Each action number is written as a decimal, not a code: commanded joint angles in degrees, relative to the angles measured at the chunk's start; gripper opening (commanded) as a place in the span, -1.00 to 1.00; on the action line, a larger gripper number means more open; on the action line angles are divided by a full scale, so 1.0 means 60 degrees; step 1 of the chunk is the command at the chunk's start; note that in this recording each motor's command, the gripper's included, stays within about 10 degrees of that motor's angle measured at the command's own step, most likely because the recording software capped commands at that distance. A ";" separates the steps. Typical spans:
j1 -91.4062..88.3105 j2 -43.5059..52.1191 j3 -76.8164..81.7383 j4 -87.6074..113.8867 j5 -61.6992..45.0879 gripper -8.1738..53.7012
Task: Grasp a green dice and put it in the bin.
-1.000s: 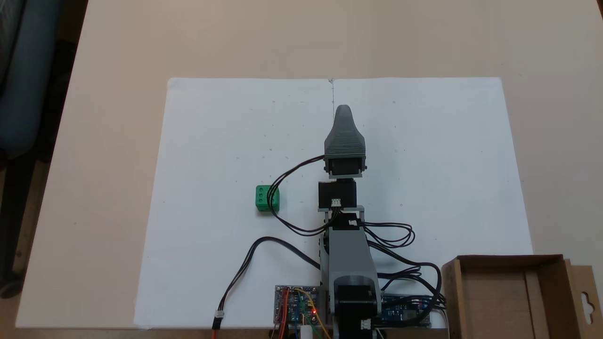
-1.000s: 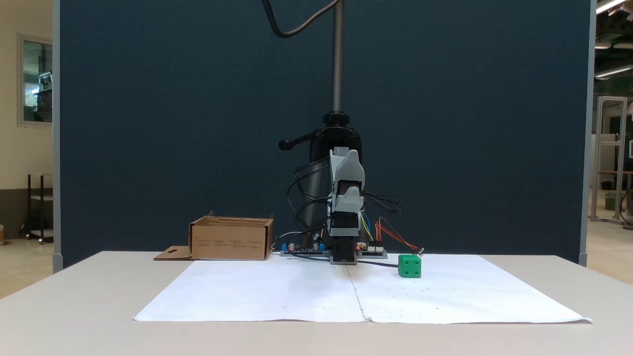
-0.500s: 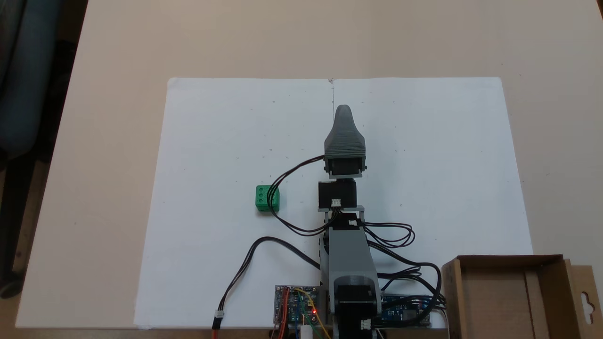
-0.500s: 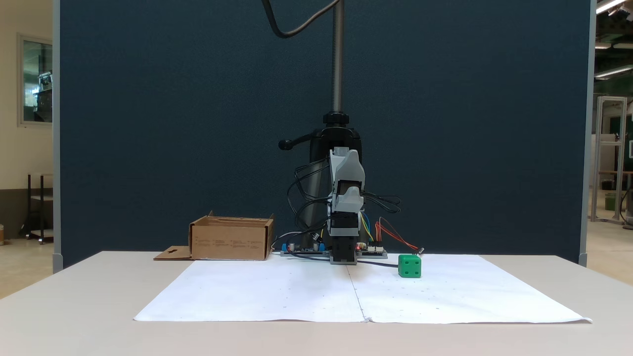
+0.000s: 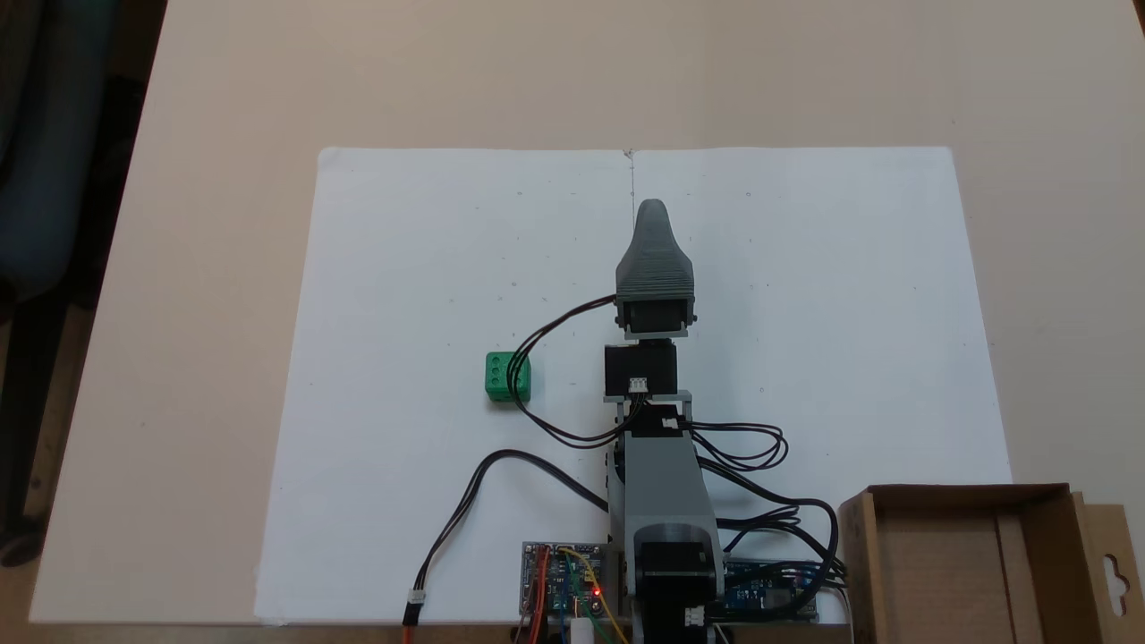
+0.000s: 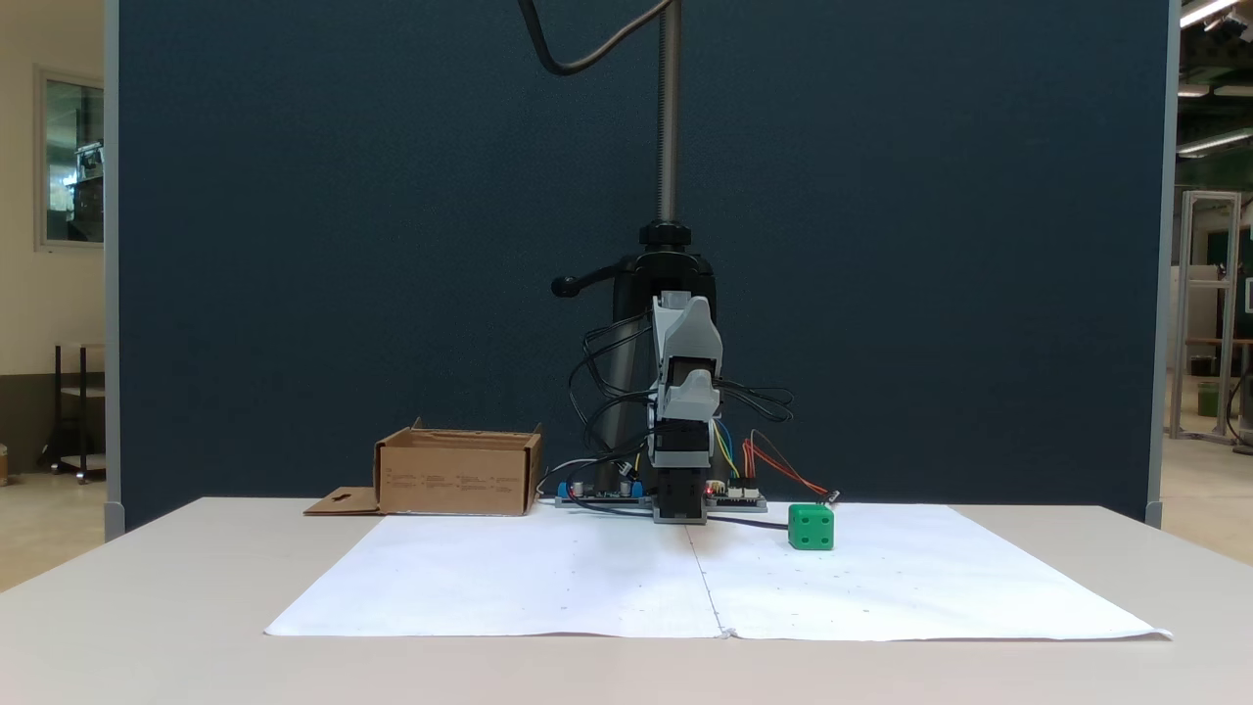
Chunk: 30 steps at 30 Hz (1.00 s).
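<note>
My gripper (image 5: 652, 207) is partly open; its jaws stack from above. The green dice (image 5: 507, 377) sits on the white paper (image 5: 402, 268), left of centre in the top-down fixed view, with a black cable (image 5: 537, 335) looping over it. My worry: snagging that cable and flicking the dice away. The bin (image 5: 966, 559) waits at lower right, and the paper's upper half gives free room

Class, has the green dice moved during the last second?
No. The green dice sits at the same spot on the white paper, beside the black cable loop.
</note>
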 commanded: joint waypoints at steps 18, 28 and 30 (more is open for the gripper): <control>-0.0190 0.1040 0.0601 -0.0220 0.0234 0.68; -0.0190 0.1069 -0.0791 0.4889 0.0205 0.66; -0.0190 0.1055 -0.1318 0.6222 0.0205 0.66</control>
